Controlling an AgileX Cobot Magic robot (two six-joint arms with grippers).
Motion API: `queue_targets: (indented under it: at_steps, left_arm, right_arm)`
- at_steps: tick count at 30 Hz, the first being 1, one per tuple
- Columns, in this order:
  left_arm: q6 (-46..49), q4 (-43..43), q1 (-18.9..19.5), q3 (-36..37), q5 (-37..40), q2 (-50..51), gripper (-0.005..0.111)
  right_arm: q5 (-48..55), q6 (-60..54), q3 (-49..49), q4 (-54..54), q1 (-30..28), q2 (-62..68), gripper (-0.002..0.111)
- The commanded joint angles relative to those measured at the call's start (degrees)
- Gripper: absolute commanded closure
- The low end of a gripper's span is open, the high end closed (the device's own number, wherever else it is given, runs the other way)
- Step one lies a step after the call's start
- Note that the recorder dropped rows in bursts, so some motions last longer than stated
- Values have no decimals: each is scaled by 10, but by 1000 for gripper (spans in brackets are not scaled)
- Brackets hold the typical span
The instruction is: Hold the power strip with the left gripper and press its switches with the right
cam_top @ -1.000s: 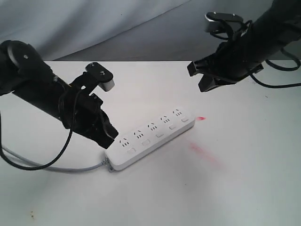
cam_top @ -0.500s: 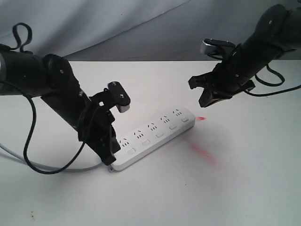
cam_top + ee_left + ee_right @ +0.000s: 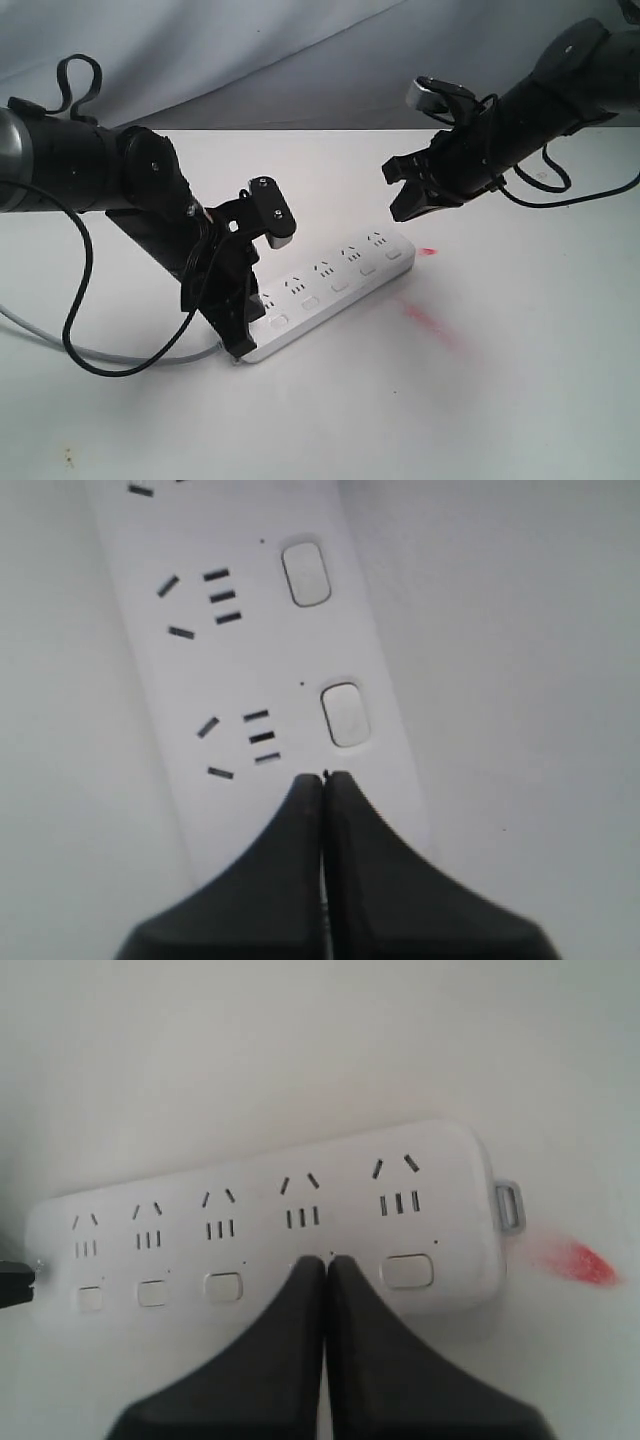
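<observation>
White power strip (image 3: 325,290) lies diagonal, frame centre. Jaws pressed together, left gripper (image 3: 322,783) seemingly pins its lower-left end against sliding. Jaws likewise together as 1 poking tip, right gripper (image 3: 325,1262) hovers over upper-right switches (image 3: 366,268).

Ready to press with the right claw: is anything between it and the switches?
Nothing visible. The right claw hangs in the air near the power strip, and four switches show bare in its wrist view, its own tips hiding the other. The left claw sits at the cord end, off the last switch.
</observation>
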Motion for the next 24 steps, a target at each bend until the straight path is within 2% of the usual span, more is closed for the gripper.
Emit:
queue_targets:
  at_steps: [1,4,13,19,24]
  left_arm:
    - [-22,14,0,-3,-9,15,107]
    - [-50,38,0,-3,-7,31,107]
    - [-52,41,0,-3,-7,44,107]
    - [-52,41,0,-3,0,44,107]
    - [-52,41,0,-3,7,44,107]
  right_arm:
    - [-19,-24,-3,9,-2,0,108]
    - [-30,-40,-3,9,-1,0,108]
    - [-29,-42,-3,-6,0,0,108]
    - [-30,25,-3,-65,13,1,108]
    - [-39,84,-3,-146,60,14,108]
